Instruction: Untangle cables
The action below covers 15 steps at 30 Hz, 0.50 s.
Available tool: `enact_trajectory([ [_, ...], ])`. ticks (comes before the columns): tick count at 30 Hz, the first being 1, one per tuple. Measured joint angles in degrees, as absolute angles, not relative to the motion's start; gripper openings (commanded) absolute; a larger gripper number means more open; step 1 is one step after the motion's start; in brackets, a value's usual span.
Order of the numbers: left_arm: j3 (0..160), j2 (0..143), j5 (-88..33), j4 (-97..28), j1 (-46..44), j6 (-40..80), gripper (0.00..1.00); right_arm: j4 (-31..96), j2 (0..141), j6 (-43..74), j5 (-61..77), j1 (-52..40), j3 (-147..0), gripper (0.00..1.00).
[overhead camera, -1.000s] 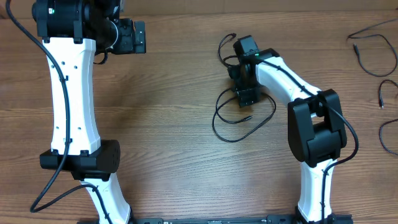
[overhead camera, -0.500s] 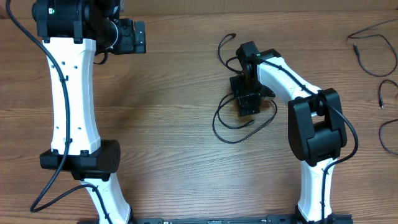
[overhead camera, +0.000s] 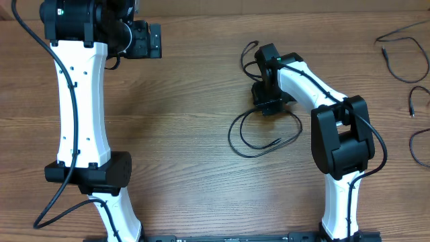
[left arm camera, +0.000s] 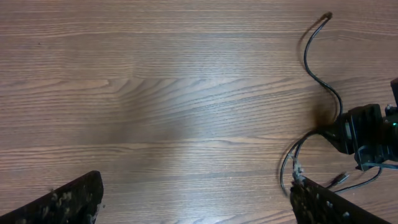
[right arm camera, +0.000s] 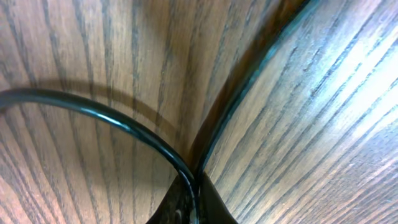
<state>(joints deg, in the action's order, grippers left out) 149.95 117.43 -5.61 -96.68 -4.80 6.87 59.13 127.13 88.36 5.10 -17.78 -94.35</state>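
A thin black cable (overhead camera: pixel 230 134) lies in a loose loop at the table's middle, one end curling up to a plug tip (overhead camera: pixel 254 44). My right gripper (overhead camera: pixel 269 105) stands over the top of that loop and is shut on it. In the right wrist view two strands (right arm camera: pixel 112 115) run together into the closed fingertips (right arm camera: pixel 194 200). My left gripper (overhead camera: pixel 155 41) hovers open at the far left, well away from the cable. Its wrist view shows both fingers (left arm camera: pixel 74 199) wide apart over bare wood, with the cable (left arm camera: pixel 317 74) and the right gripper (left arm camera: pixel 364 134) off to the right.
More thin black cables (overhead camera: pixel 403 54) lie loose along the table's right edge, one with a plug tip (overhead camera: pixel 411 102). The white right arm (overhead camera: pixel 339 134) stands right of the loop. The white left arm (overhead camera: pixel 80 101) takes up the left side.
My right gripper has closed on the cable and shifted slightly toward the near side. The loop below it has stayed about as wide. The left gripper stays open in place.
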Motion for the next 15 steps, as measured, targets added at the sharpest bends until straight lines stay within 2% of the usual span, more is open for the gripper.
enact_trajectory([
  [15, 149.9, 117.4, -5.6, -96.7, -4.8, 6.8, 0.96, 61.2, 127.3, 88.6, -1.8, -20.6, -95.0, 0.04],
])
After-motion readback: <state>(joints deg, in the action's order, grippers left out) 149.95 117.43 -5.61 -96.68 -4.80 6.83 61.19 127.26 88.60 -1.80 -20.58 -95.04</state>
